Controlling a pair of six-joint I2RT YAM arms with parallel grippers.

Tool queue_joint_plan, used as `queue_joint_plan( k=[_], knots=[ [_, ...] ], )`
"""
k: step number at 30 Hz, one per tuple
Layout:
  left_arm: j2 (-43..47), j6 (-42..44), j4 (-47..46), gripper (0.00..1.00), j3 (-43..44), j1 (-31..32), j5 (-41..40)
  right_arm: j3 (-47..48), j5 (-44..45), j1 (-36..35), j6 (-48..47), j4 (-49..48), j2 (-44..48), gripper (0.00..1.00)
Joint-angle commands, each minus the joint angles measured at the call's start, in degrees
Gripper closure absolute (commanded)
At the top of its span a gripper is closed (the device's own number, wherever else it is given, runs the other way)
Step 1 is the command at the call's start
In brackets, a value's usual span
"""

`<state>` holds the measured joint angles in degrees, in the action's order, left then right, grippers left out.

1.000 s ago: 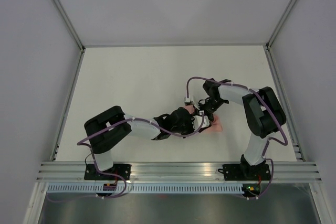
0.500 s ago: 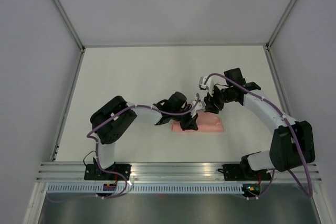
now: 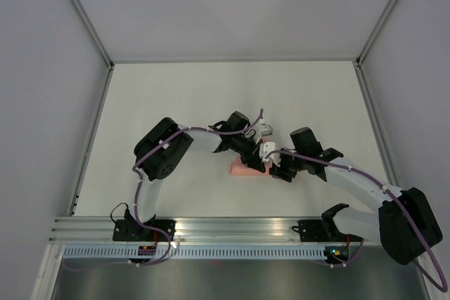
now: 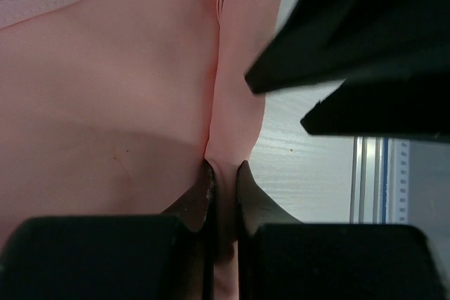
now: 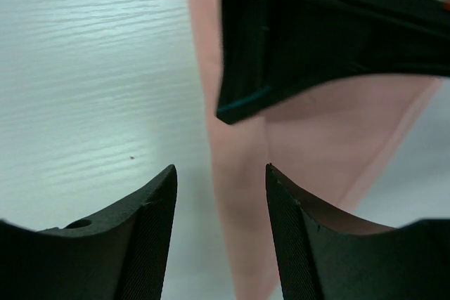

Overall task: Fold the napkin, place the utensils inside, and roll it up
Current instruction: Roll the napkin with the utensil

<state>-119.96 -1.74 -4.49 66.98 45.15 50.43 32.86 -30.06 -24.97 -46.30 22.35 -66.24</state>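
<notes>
Most of the napkin (image 3: 241, 168) was hidden from you overhead, and its far end was partly behind the grippers. Your left gripper (image 4: 223, 168) was clamped on a raised fold. Your right gripper (image 5: 221, 170) stood open astride its edge, with bare table (image 5: 84, 68) left of the jaws.

R pincer (image 5: 220, 173) swung nearer, over napkin (image 3: 241, 169) right part, opened wider.

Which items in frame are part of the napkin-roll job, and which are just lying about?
Job:
- napkin, pinched by the left gripper
- right gripper, open, close to it
- utensils: not visible in any view

Not job:
- table
- near-edge rail
</notes>
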Motion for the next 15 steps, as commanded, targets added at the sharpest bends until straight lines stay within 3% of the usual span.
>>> queue_joint_plan(
  k=[1,11,15],
  knots=[
    [-6.9,-1.1,11.7,0.98,-1.6,0.3,-5.4,-3.6,8.3,-6.7,-0.2,-9.4,2.1,0.41],
    [-9.1,-3.9,11.8,0.98,-0.4,-0.4,-3.1,-4.5,14.6,-13.8,-0.2,-13.3,-4.0,0.41],
    [-9.7,-4.4,12.0,0.98,-0.3,-0.8,-2.6,-4.9,15.0,-14.8,-0.4,-13.6,-5.3,0.48]
  ],
)
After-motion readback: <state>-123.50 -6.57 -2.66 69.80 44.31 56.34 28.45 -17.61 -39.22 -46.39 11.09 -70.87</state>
